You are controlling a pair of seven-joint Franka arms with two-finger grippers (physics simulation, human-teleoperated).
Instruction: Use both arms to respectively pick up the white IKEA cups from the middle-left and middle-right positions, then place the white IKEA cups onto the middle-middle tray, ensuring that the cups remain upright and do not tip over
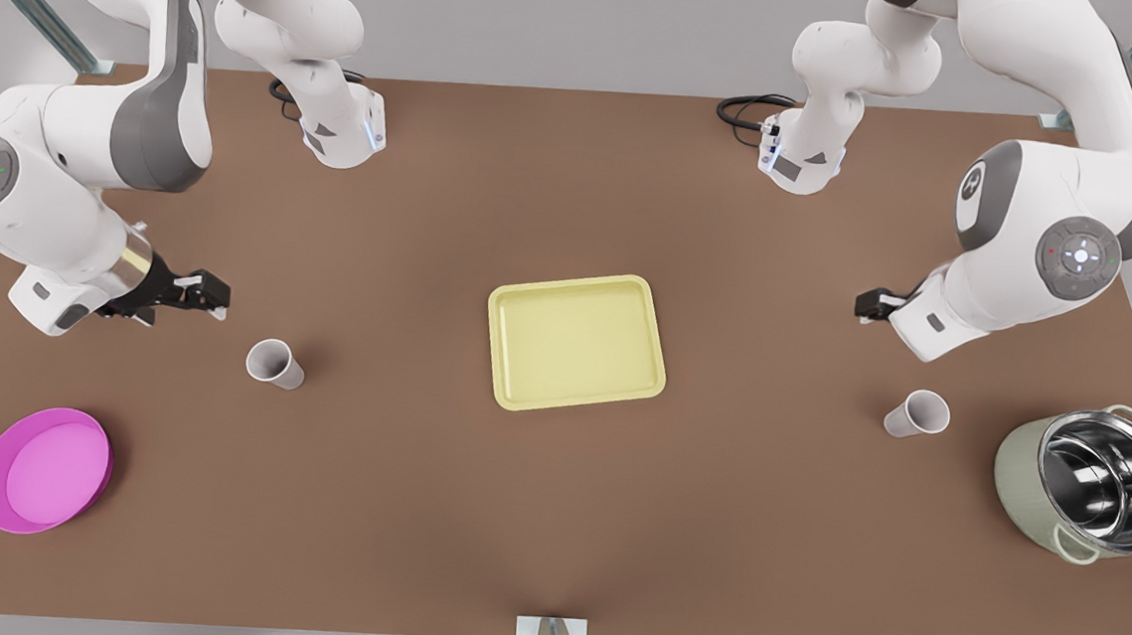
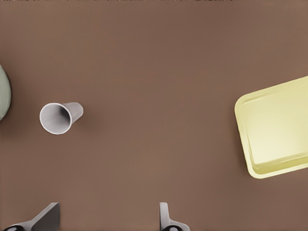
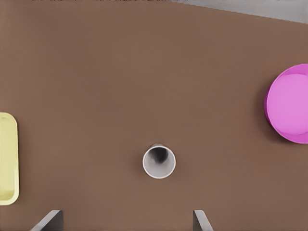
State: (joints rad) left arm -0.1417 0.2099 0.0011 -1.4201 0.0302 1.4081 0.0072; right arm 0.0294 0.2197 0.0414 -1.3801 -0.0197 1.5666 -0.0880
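Hovering with jaws spread, the right gripper (image 1: 214, 298) is near one cup (image 1: 274, 364), the left gripper (image 1: 866, 305) near the other cup (image 1: 918, 414); tray (image 1: 576, 341) bare mid-surface.

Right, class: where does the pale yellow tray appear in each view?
Front view: tray in the middle of the brown table.
Left wrist view: cut by the frame edge, across from the pot-side cup near the green pot.
Right wrist view: sliver at the frame edge; bowl-side cup between it and the pink bowl.
Shared landmark: the brown table.
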